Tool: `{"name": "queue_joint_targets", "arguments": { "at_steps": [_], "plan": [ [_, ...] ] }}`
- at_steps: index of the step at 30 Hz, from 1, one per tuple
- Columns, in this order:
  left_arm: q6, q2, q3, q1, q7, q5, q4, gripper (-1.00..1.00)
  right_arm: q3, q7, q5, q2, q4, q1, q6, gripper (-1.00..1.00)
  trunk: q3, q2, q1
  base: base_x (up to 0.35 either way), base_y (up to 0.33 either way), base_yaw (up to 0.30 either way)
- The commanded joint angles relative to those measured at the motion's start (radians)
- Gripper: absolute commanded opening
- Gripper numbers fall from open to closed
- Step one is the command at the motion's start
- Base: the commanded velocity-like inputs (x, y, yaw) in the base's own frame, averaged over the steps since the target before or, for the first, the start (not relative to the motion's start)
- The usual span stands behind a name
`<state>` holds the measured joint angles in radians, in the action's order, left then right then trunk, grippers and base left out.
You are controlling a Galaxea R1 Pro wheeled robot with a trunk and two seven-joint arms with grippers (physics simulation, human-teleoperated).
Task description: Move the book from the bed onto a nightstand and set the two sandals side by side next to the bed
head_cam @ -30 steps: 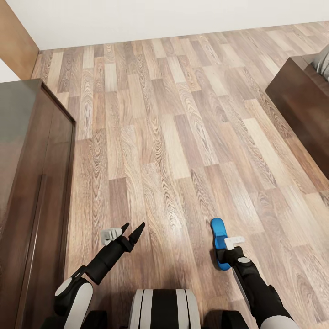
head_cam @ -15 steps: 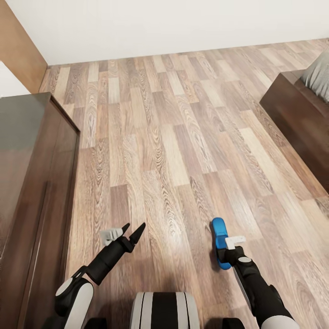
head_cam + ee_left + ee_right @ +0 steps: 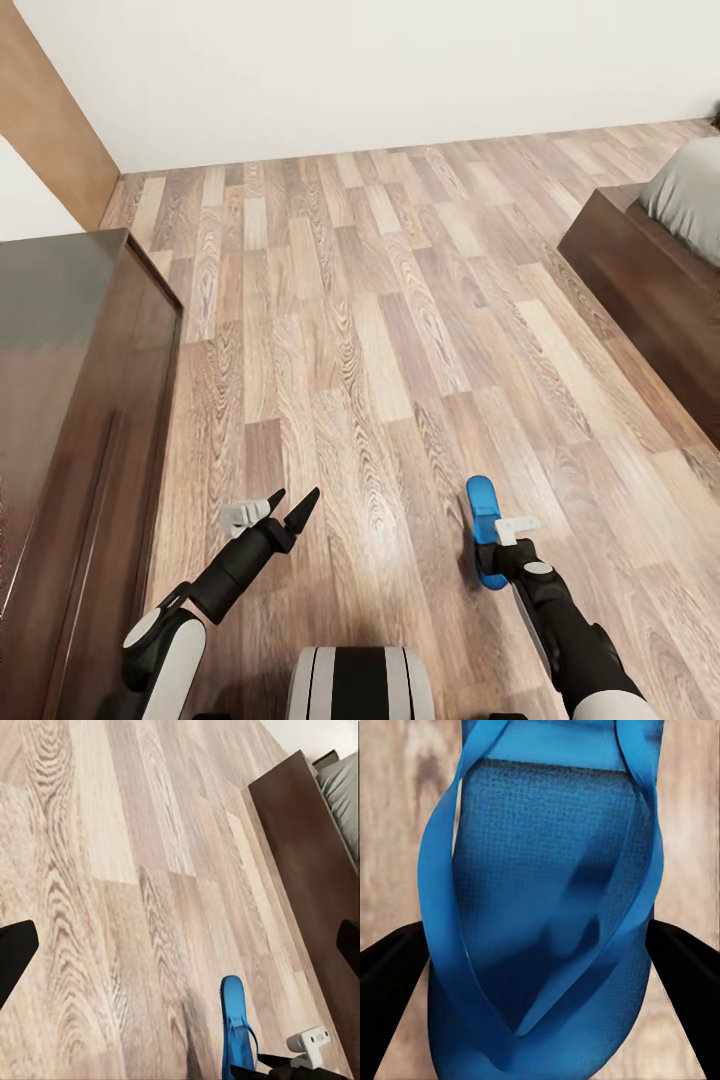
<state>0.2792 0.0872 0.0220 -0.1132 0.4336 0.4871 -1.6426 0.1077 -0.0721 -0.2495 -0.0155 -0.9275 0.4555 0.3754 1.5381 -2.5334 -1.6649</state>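
**One sandal in hand, bed ahead on the right**

Your right gripper [image 3: 497, 553] pinches a blue sandal [image 3: 484, 530] between its fingers; in the right wrist view the sandal [image 3: 544, 907] sits between the two dark fingers [image 3: 394, 979], sole and straps facing the camera, held above the wood-plank floor [image 3: 360, 300]. Your left gripper [image 3: 288, 505] carries nothing, its fingers spread apart over bare floor.

The bed [image 3: 660, 270] stands at the right edge of the head view, its dark frame and a corner of pale mattress showing. A long dark dresser [image 3: 70, 400] runs along your left side.

As for progress, I judge you are partway through the sandal step: this one needs setting down on the floor beside the bed's near edge. The second sandal, the book and the nightstand are yet to be dealt with as far as can be told here.
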Motion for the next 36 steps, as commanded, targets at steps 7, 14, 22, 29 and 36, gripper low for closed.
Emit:
{"name": "queue_joint_targets", "arguments": {
  "at_steps": [7, 14, 22, 29, 36],
  "plan": [
    [0.009, 0.002, -0.001, 0.0, 0.001, 0.009, 0.001, 1.0, 0.007, -0.008, -0.009, -0.007, -0.002, 0.0, 0.009, -1.0, -0.027, 0.001, 0.003, 0.0, 0.0, 0.0],
    [0.009, 0.002, 0.001, 0.0, 0.001, 0.008, 0.001, 1.0, 0.008, -0.008, -0.009, -0.005, -0.002, 0.0, 0.009, -1.0, -0.054, 0.003, 0.006, 0.0, 0.0, 0.0],
    [0.009, 0.002, 0.003, 0.0, 0.001, 0.008, 0.001, 1.0, 0.007, -0.003, -0.01, -0.003, -0.004, 0.0, 0.008, -1.0, -0.085, 0.005, 0.01, 0.0, 0.0, 0.0],
    [0.009, 0.002, 0.004, 0.0, 0.001, 0.009, 0.001, 1.0, 0.009, -0.003, -0.01, -0.007, -0.018, 0.0, 0.007, -1.0, -0.112, 0.007, 0.013, 0.0, 0.0, 0.0],
    [0.008, 0.003, 0.004, 0.0, 0.001, 0.008, 0.003, 1.0, 0.01, -0.003, -0.01, -0.008, -0.024, 0.0, 0.007, -1.0, -0.139, 0.008, 0.016, 0.0, 0.0, 0.0]
  ]
}}
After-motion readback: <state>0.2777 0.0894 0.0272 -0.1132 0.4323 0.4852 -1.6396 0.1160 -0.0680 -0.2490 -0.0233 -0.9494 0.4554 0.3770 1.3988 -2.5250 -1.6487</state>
